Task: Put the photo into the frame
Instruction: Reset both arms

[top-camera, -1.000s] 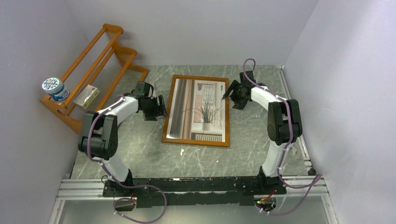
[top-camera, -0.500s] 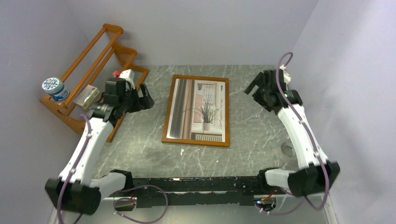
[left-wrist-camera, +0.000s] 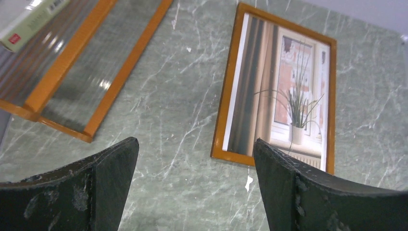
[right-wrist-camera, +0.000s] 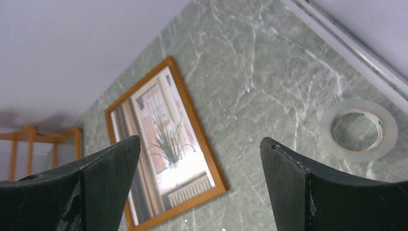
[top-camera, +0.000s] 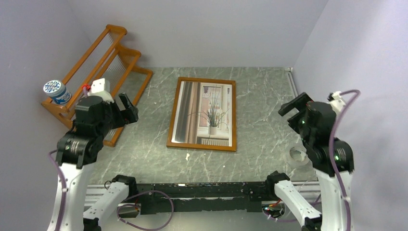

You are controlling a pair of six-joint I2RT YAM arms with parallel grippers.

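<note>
Orange-brown wood marks the frame point(top-camera: 202, 147), which lies flat on the grey-green marbled table point(top-camera: 260, 96) at the centre of the top view. The photo point(top-camera: 204, 113) fills its opening, plant and curtains face up, with an even wooden border on all four sides. The left gripper point(top-camera: 127, 109) hangs at middle left and the right gripper point(top-camera: 292, 114) at middle right. Both are well apart from the frame, with jaws spread and nothing between them. A wooden shelf rack point(top-camera: 96, 62) stands at upper left, carrying a blue-and-white tin point(top-camera: 54, 89) and a small box point(top-camera: 89, 99). A roll of clear tape point(top-camera: 298, 156) lies at lower right, and a white scrap point(top-camera: 187, 156) sits just below the frame's bottom rail. In the left wrist view the two dark fingers stand wide apart along the bottom edge, holding nothing. The frame appears at upper right with the print square inside it and no corner lifted or overhanging, and the rack runs across the upper left. In the right wrist view the fingers are likewise parted and empty, with the framed print at centre left and the tape roll at right. Judging from this, the task looks essentially done, since the print sits within the frame and neither arm touches it. Whether it is tucked under a lip or merely resting in the opening cannot be told, and no backing board is in view.
</note>
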